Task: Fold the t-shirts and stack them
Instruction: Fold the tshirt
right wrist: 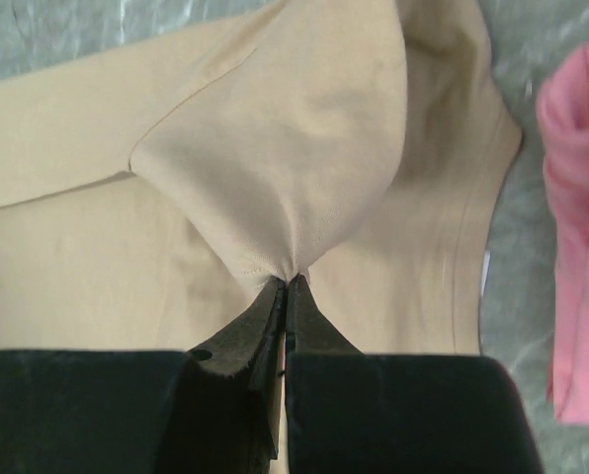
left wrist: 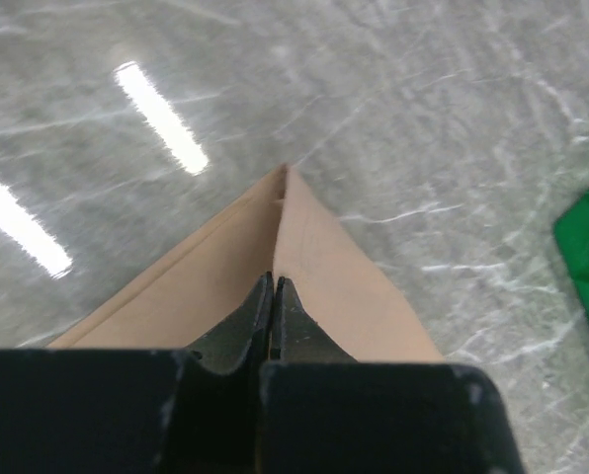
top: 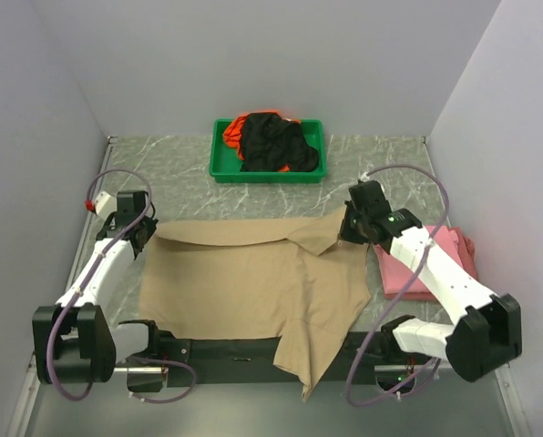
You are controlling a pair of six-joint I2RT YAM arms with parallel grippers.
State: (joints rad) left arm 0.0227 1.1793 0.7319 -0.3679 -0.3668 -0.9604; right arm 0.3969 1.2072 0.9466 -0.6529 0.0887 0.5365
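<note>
The tan t-shirt lies spread across the middle of the table, its lower right part hanging over the near edge. My left gripper is shut on its far left corner. My right gripper is shut on a fold of the tan cloth at the far right, lifted and pulled inward. A pink t-shirt lies folded at the right, partly under my right arm; it shows in the right wrist view. Black and orange t-shirts sit bunched in the green tray.
The green tray stands at the back centre; its corner shows in the left wrist view. Grey walls close in the left, back and right. A black bar runs along the near edge between the arm bases.
</note>
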